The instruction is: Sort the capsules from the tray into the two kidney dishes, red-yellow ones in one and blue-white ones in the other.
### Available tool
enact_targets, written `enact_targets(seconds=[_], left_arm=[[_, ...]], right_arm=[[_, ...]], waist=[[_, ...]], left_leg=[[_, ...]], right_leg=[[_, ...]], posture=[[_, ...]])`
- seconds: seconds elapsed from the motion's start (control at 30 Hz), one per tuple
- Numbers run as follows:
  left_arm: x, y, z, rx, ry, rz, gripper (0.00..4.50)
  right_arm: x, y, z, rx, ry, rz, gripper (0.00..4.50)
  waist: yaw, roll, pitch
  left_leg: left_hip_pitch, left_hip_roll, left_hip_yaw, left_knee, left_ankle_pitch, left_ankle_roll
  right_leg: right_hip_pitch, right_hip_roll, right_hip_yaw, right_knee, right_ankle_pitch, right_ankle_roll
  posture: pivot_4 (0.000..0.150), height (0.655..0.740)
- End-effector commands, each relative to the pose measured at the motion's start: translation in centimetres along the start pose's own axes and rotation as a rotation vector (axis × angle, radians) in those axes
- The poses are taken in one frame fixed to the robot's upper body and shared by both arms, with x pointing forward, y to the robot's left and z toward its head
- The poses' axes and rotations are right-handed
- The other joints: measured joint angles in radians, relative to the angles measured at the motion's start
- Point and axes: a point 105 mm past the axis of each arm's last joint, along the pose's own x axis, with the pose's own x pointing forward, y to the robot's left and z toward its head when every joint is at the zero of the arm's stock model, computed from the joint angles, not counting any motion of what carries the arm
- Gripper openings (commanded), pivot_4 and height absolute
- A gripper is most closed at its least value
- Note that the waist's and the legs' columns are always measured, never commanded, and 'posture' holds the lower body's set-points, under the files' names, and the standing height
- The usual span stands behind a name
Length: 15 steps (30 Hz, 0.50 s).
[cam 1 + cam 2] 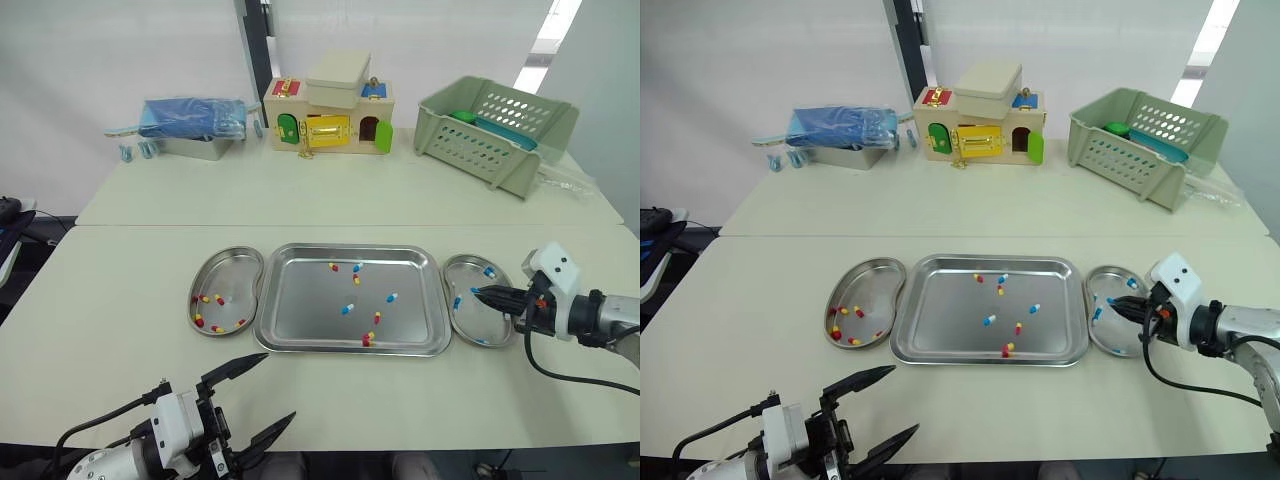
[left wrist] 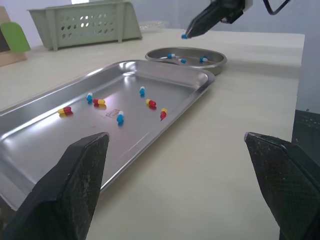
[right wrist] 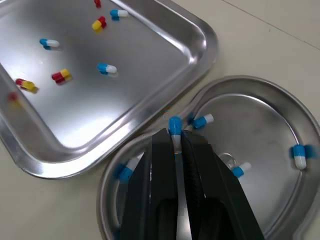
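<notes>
The steel tray (image 1: 300,300) lies in the middle of the table with several loose capsules, red-yellow (image 1: 377,317) and blue-white (image 1: 347,309). To its left, a kidney dish (image 1: 235,275) contains several red-yellow capsules (image 1: 218,299). The right kidney dish (image 1: 492,325) has blue-white capsules (image 3: 202,121). My right gripper (image 3: 175,134) hovers over this dish near its tray side, shut on a blue-white capsule (image 3: 174,124) at its tips. My left gripper (image 1: 277,388) is open and holds nothing, low by the table's front edge, short of the tray.
At the back of the table stand a green plastic basket (image 1: 495,130), a toy house with latches (image 1: 330,115) and a metal box with a blue packet (image 1: 190,125). A seam (image 1: 150,226) crosses the table behind the dishes.
</notes>
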Motion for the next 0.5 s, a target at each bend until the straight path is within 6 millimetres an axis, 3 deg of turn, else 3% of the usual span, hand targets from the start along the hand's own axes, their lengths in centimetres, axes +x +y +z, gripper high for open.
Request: enact_targets(seconds=[0.03, 0.5], left_arm=[[-0.12, -0.03, 0.17, -0.003, -0.007, -0.007, 4.50], [-0.15, 0.18, 0.26, -0.002, -0.003, 0.018, 4.50]], right_arm=[[-0.08, -0.85, -0.05, -0.041, -0.002, -0.055, 0.02], [-0.34, -0.88, 0.03, -0.039, -0.020, -0.035, 3.78]], waist=[[-0.001, 0.000, 0.000], [0.001, 0.000, 0.000]], left_leg=[[0.000, 0.000, 0.000, 0.000, 0.000, 0.000], [0.000, 0.000, 0.000, 0.000, 0.000, 0.000]], right_leg=[[0.000, 0.000, 0.000, 0.000, 0.000, 0.000], [0.000, 0.000, 0.000, 0.000, 0.000, 0.000]], posture=[[0.150, 0.7400], [0.150, 0.7400]])
